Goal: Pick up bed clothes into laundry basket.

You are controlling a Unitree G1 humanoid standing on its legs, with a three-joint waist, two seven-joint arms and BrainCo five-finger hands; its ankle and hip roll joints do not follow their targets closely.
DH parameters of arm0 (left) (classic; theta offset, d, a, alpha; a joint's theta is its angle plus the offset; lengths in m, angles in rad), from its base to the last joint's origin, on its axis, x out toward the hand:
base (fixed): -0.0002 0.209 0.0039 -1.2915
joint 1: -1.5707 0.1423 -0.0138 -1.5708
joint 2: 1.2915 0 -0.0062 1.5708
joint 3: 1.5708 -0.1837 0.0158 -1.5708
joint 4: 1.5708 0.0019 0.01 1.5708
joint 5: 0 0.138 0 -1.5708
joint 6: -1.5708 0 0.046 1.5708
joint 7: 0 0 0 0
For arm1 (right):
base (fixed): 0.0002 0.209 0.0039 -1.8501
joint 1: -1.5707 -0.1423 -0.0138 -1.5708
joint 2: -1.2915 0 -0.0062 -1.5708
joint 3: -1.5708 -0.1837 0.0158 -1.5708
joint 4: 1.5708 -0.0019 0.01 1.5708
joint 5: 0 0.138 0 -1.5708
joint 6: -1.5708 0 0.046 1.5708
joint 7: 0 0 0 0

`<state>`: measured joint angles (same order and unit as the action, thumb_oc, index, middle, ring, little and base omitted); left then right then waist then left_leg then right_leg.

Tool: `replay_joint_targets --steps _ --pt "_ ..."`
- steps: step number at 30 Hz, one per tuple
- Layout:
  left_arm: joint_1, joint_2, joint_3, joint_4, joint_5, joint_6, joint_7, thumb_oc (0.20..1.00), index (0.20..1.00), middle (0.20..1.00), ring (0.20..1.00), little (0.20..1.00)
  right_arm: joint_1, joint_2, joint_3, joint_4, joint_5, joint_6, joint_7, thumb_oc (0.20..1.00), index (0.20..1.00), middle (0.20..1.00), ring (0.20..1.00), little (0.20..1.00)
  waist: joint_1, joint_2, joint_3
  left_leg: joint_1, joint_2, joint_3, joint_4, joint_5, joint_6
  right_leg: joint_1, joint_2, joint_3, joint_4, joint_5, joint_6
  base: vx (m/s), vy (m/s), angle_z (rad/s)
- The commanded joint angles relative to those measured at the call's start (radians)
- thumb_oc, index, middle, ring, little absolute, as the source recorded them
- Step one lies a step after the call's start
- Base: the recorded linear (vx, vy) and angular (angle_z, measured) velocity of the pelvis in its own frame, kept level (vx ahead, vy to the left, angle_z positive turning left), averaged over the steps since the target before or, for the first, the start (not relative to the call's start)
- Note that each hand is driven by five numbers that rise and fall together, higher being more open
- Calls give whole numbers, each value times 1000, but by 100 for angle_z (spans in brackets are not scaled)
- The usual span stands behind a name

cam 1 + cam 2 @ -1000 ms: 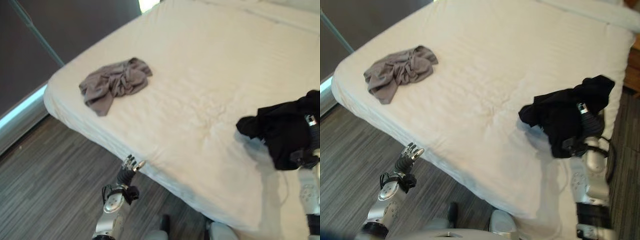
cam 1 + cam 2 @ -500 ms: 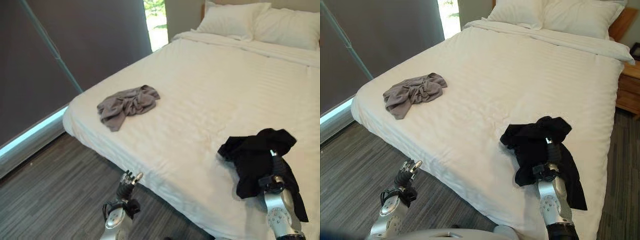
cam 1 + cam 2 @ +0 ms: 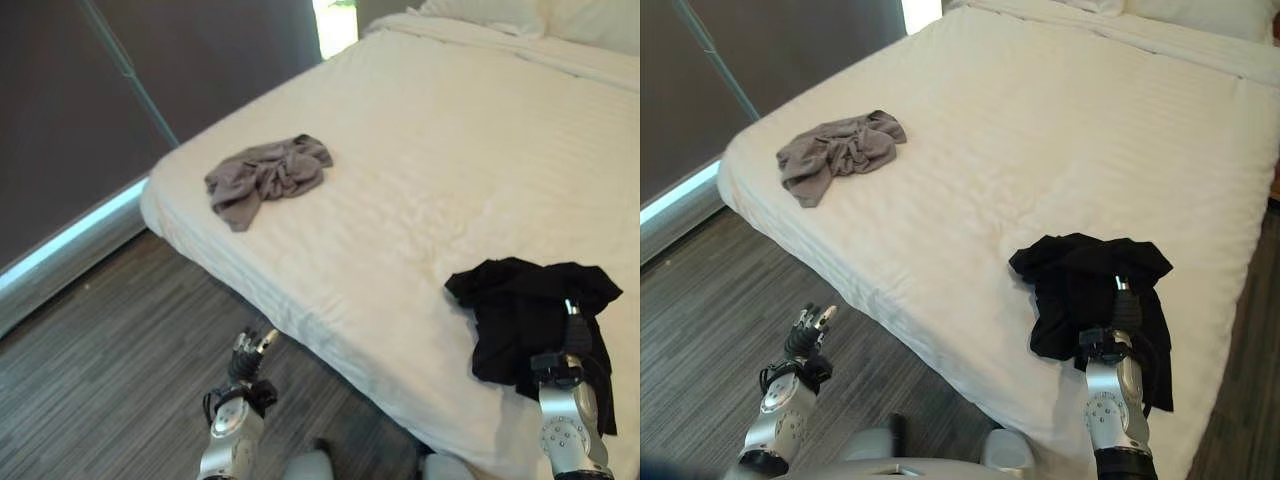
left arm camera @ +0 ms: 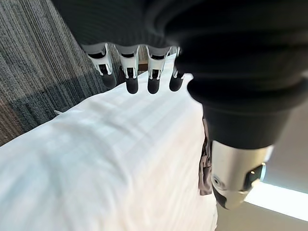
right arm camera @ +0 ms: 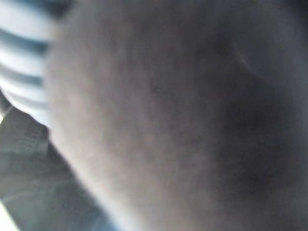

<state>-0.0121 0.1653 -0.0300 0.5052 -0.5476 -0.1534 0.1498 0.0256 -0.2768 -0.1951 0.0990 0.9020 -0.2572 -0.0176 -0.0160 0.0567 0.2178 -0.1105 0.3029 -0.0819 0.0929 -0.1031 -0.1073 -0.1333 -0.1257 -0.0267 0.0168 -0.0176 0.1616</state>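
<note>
Matt black cloth garment (image 3: 1080, 290), crumpled grey soft cloth garment (image 3: 267, 175), smooth white striped cotton bed sheet (image 3: 440, 150), streaked wood-grain floor (image 3: 110, 330), semi-matt finish

Left and right eye views: a head-mounted stereo pair looking steeply down, from a standing position at the bed's foot corner, across the white striped bed (image 3: 430, 150). Both share the crumpled grey garment (image 3: 265, 175) near the bed's left edge, the black bundled garment (image 3: 1090, 290) near the foot edge, and the dark wood-grain floor (image 3: 110, 340). Left wrist view: very close, facing along the left robot hand (image 4: 139, 79) over the bed's white surface. Right wrist view: pressed against dark cloth (image 5: 192, 120), too near to resolve.
</note>
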Motion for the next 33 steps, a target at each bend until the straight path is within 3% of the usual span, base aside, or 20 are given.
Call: replay_joint_targets --steps 1,2,4,5,7,8,9,11,12,14,15,16,18,19,20,22,25,27,33 --pt "62 74 98 -134 -37 -83 10 1000 1000 1000 1000 1000 12 -42 -11 -86 -28 -53 1 200 200 200 200 200 16 -41 -61 -6 69 -46 -126 336 -118 223 -108 35 24 -112 29 228 460 -42" --pt "50 80 100 -139 -38 -91 16 1000 1000 1000 1000 1000 16 -41 -16 -81 -31 -59 -6 200 200 200 200 200 11 -41 -67 -13 103 -28 -120 349 -128 229 -141 41 36 -122 49 301 610 -24" --pt "40 86 96 -140 -43 -96 12 1000 1000 1000 1000 1000 14 -40 -14 -77 -36 -54 -12 200 200 200 200 200 13 -41 -70 -10 116 -35 -110 345 -131 233 -164 49 37 -123 62 230 478 -16" --pt "26 107 92 -169 -53 -100 10 1000 1000 1000 1000 1000 -12 -36 9 -80 -51 -52 -17 200 200 200 200 200 30 -46 -83 -15 53 -154 -17 231 -148 236 -239 99 18 -59 93 224 472 -73" --pt "13 122 85 -172 -45 -95 14 1000 1000 1000 1000 1000 -7 -18 -2 -82 -49 -45 -13 200 200 200 200 200 22 -51 -94 -15 43 -133 -24 188 -151 225 -272 101 24 -32 100 201 552 -84" --pt "0 141 67 -165 -13 -79 7 1000 1000 1000 1000 1000 5 6 -3 -91 -39 -51 -13 200 200 200 200 200 17 -52 -101 -16 32 -113 -34 162 -143 211 -307 101 40 47 100 185 648 -26" --pt "-8 161 49 -165 11 -75 4 1000 1000 1000 1000 1000 9 29 7 -103 -39 -42 -13 200 200 200 200 200 17 -72 -100 -6 -10 -81 -25 117 -114 171 -340 112 85 99 100 114 672 -10" --pt "-15 193 49 -171 35 -70 2 1000 1000 1000 1000 1000 3 75 34 -98 -15 -40 -8 200 200 200 200 200 13 -74 -88 18 -63 -49 -42 102 -66 80 -338 128 147 258 55 53 588 -35" --pt "4 213 67 -184 47 -64 3 1000 1000 1000 1000 1000 8 104 63 -85 27 -53 3 200 200 200 200 200 29 -64 -86 45 -87 -19 -62 101 -45 57 -362 43 154 315 59 81 777 -72" --pt "12 243 92 -194 108 -64 -2 1000 1000 1000 1000 1000 18 102 82 -88 32 -34 34 200 200 200 200 200 12 -37 -80 77 -130 6 -112 116 7 23 -275 38 271 246 28 76 722 -70" --pt "12 243 93 -194 108 -64 -2 1000 1000 1000 1000 1000 17 102 82 -87 32 -34 35 200 200 200 200 200 13 -37 -80 76 -130 7 -114 120 6 19 -274 40 272 248 28 60 407 -39" --pt "21 248 110 -193 110 -68 -3 1000 1000 1000 1000 1000 21 95 78 -83 25 -24 41 200 200 200 200 200 16 -32 -79 93 -143 15 -135 120 24 7 -231 23 308 198 21 43 360 -14" --pt "67 246 166 -215 101 -67 1 1000 1000 1000 1000 1000 19 73 69 -63 13 -17 55 200 200 200 200 200 31 -32 -77 127 -178 59 -164 112 51 -3 -163 -101 327 94 -1 70 479 -43" --pt "82 241 176 -224 101 -64 -1 1000 1000 1000 1000 1000 21 69 67 -53 16 -11 61 200 200 200 200 200 33 -31 -79 137 -189 66 -168 108 59 -12 -129 -120 333 64 -7 122 558 -103" --pt "95 213 212 -216 104 -66 7 1000 1000 1000 1000 1000 16 50 61 -16 24 -12 75 200 200 200 200 200 46 -51 -81 169 -241 129 -175 95 68 -9 -6 -265 218 -3 -39 107 393 -107" --pt "97 203 209 -223 100 -64 10 1000 1000 1000 1000 1000 14 48 69 -12 21 -22 74 200 200 200 200 200 55 -54 -82 169 -246 139 -171 92 66 20 3 -290 177 -7 -46 59 205 -81" --pt "89 182 183 -200 101 -67 -3 1000 1000 1000 1000 1000 12 54 82 -14 27 -10 78 200 200 200 200 200 57 -64 -93 176 -253 155 -171 94 63 77 14 -253 88 -5 -44 28 30 -20" --pt "103 154 180 -209 74 -59 -2 1000 1000 1000 1000 1000 10 49 84 -22 27 -7 73 200 200 200 200 200 69 -71 -112 187 -251 175 -174 91 62 117 17 -265 38 0 -45 92 -24 -42" --pt "90 185 193 -180 132 -41 4 1000 1000 1000 1000 1000 40 49 70 -16 25 8 83 200 200 200 200 200 58 -73 -125 209 -244 179 -163 84 51 172 25 -247 2 -20 -56 69 -51 -8"
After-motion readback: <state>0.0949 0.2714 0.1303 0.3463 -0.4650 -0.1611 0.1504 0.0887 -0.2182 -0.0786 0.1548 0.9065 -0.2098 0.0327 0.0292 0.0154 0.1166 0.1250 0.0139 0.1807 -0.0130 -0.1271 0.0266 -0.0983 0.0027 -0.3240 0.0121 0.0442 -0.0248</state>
